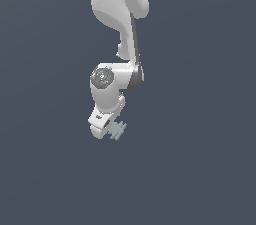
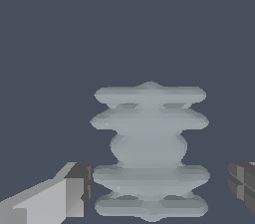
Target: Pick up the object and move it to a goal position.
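The object (image 2: 149, 148) is a small pale grey-blue ribbed piece with several thin fins on a short rod. In the wrist view it lies between my two fingers: one fingertip (image 2: 74, 190) is close beside it, and the other fingertip (image 2: 241, 183) stands a small gap away. My gripper (image 2: 158, 188) is open around the object, with the jaws on either side of it. In the exterior view the object (image 1: 119, 130) shows at the tip of the white gripper (image 1: 113, 127), low under the arm. I cannot tell whether the object rests on the ground.
The white arm (image 1: 117, 4) reaches down from the top of the exterior view. The ground (image 1: 200, 169) around it is a plain dark grey-blue surface. No goal marker shows.
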Controlling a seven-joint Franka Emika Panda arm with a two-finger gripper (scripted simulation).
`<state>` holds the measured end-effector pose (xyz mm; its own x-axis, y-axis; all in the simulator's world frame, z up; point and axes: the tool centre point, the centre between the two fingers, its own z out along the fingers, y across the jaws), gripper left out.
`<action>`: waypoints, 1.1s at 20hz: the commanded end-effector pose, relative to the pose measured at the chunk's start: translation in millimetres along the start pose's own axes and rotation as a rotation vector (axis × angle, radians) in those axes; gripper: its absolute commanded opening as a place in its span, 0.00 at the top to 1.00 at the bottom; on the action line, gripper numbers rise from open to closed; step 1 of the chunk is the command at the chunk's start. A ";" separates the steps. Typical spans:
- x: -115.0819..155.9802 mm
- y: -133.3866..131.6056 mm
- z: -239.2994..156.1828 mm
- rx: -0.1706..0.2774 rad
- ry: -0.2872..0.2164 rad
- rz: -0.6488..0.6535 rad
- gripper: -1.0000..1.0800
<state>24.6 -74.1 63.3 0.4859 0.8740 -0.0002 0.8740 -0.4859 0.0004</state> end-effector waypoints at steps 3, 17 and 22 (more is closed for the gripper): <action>-0.1 -0.6 12.5 0.001 0.000 -0.001 0.04; 0.0 -0.2 49.0 0.000 0.000 -0.004 1.00; 0.0 -0.2 49.0 0.000 0.000 -0.004 1.00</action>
<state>24.6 -74.2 14.9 0.4823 0.8760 -0.0001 0.8760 -0.4823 0.0005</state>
